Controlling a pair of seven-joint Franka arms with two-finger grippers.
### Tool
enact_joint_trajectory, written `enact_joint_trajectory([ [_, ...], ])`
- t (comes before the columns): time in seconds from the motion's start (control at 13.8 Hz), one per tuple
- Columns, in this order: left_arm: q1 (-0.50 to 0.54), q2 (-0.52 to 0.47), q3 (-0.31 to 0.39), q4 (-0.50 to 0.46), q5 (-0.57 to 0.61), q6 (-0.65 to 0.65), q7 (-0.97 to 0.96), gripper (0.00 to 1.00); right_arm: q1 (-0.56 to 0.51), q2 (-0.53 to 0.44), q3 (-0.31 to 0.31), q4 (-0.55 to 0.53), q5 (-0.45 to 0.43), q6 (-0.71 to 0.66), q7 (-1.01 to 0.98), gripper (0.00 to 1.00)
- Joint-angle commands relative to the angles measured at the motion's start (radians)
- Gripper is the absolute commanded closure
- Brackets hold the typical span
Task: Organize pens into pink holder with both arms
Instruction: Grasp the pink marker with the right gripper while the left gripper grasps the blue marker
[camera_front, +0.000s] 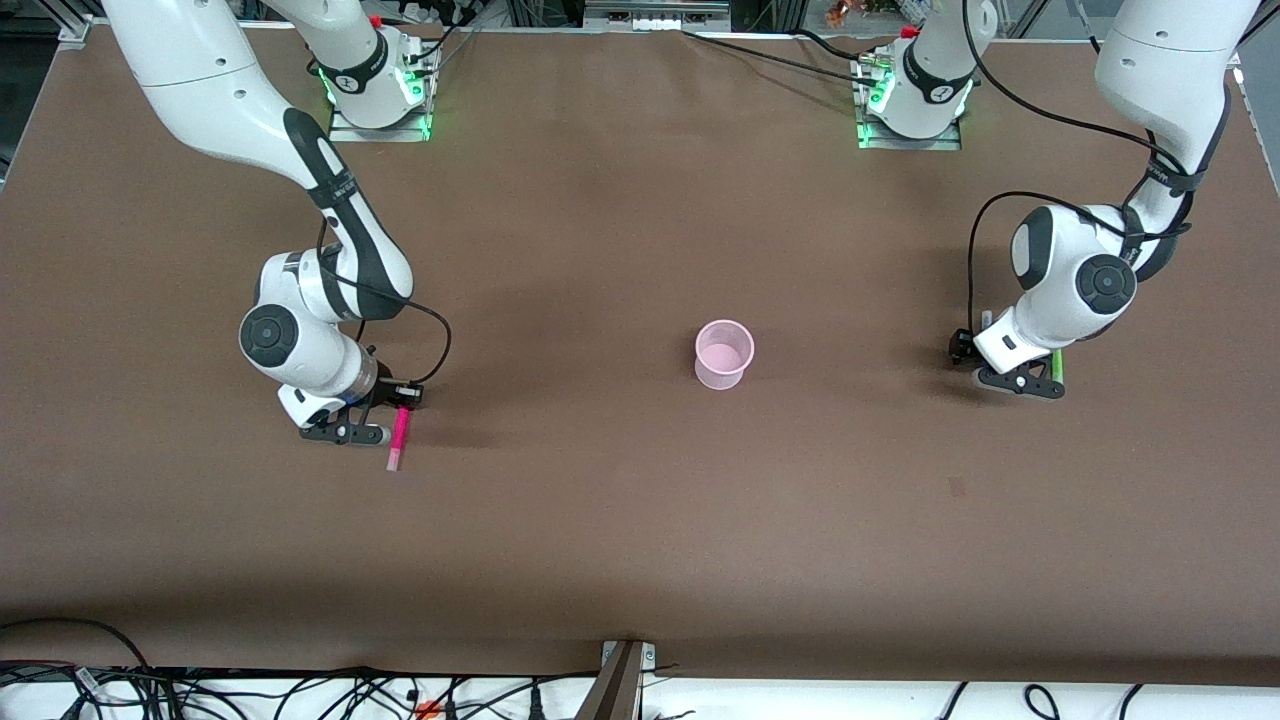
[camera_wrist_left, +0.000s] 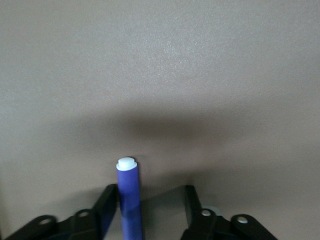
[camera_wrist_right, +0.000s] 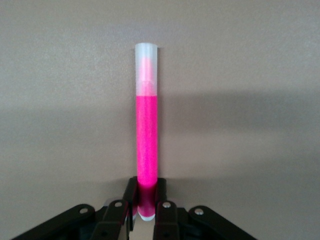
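While both arms are working low at the table (camera_front: 620, 520), the pink holder (camera_front: 724, 352) is standing upright near the middle, serving as the reference for every item listed. Right gripper (camera_front: 372, 418): sitting down at the table well toward the right arm's end from the holder, fingers (camera_wrist_right: 131, 196) clenching one end of the magenta pen (camera_wrist_right: 147, 135), whose pale cap is pointing away from the wrist. Left gripper (camera_front: 1020, 380): sitting low well toward the left arm's end from the holder, jaws spread, with the dark purple pen (camera_wrist_left: 129, 200) lying against one finger (camera_wrist_left: 106, 202) and not yet pinched. Green pen (camera_front: 1057, 366): lying just beside that gripper. Yellow pen: not showing anywhere. Risks: the purple pen is sitting off-centre, so closing jaws could be rolling it aside; the magenta pen, gripped at its tip, could be pivoting and striking the holder's rim.
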Motion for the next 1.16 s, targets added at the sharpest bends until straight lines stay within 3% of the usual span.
enact_joint_trajectory([
  [0.0, 0.013, -0.001, -0.004, 0.009, 0.016, -0.004, 0.014, 0.89, -0.002, -0.051, 0.007, 0.016, 0.06, -0.123, 0.019, 1.0],
  [0.07, 0.019, 0.002, -0.004, 0.009, 0.016, -0.004, 0.014, 0.98, -0.002, -0.06, 0.007, 0.036, 0.106, -0.181, 0.019, 1.0],
  [0.15, 0.021, 0.002, -0.004, 0.009, 0.016, -0.004, 0.014, 1.0, -0.002, -0.068, 0.005, 0.068, 0.156, -0.253, 0.019, 1.0],
  [0.58, 0.021, -0.013, -0.005, 0.041, 0.016, -0.02, 0.011, 1.0, -0.027, -0.074, -0.006, 0.259, 0.385, -0.681, 0.1, 1.0],
  [0.8, 0.021, -0.012, -0.01, 0.127, 0.015, -0.158, 0.065, 1.0, -0.044, -0.074, -0.006, 0.296, 0.572, -0.803, 0.151, 1.0],
  [1.09, 0.016, -0.012, -0.02, 0.286, -0.001, -0.416, 0.106, 1.0, -0.042, -0.068, -0.001, 0.291, 0.787, -0.843, 0.189, 1.0],
])
